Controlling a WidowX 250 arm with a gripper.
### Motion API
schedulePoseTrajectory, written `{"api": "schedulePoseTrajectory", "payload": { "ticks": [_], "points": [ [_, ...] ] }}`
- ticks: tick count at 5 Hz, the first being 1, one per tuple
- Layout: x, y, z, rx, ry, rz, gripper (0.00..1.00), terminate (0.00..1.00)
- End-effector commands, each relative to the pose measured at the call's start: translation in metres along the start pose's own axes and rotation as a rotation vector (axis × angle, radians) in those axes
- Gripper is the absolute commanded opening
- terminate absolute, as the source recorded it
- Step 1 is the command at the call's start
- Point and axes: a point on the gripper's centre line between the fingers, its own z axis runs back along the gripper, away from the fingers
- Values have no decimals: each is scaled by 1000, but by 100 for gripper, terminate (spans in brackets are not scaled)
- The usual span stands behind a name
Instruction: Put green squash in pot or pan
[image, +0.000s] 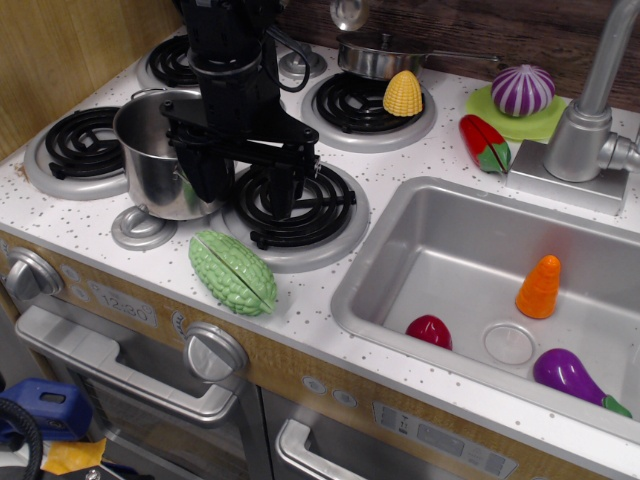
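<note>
Currently gripper (243, 190) spread wide, empty, hovering over front burner (295, 205). Squash (232, 272) lies near counter edge, just beside burner, below pot (160, 150). Risk: knobbly skin slips from 2 fingers, squash rolls off counter.

Squash (233, 272) lies on counter front edge (300, 310), just before front right burner (295, 210). Pot (160, 155) stands left of that burner, behind-left of squash. Gripper (243, 185) hangs over pot and burner, maybe touching pot. Corn (403, 94) on back burner, pan (375, 57) behind. Sink (400, 290) right, carrot (540, 287) inside.
</note>
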Motion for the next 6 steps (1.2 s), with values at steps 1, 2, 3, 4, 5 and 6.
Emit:
{"api": "schedulePoseTrajectory", "payload": {
  "ticks": [1, 2, 3, 4, 5, 6],
  "points": [
    [0, 0, 0, 0, 0, 0, 100, 0],
    [1, -2, -5, 6, -34, 116, 100, 0],
    [1, -4, 0, 40, -34, 271, 100, 0],
    [0, -1, -1, 23, -49, 428, 100, 0],
    [-2, 1, -12, 25, -86, 560, 100, 0],
    [-8, 8, -26, 19, -117, 597, 100, 0]
  ]
}}
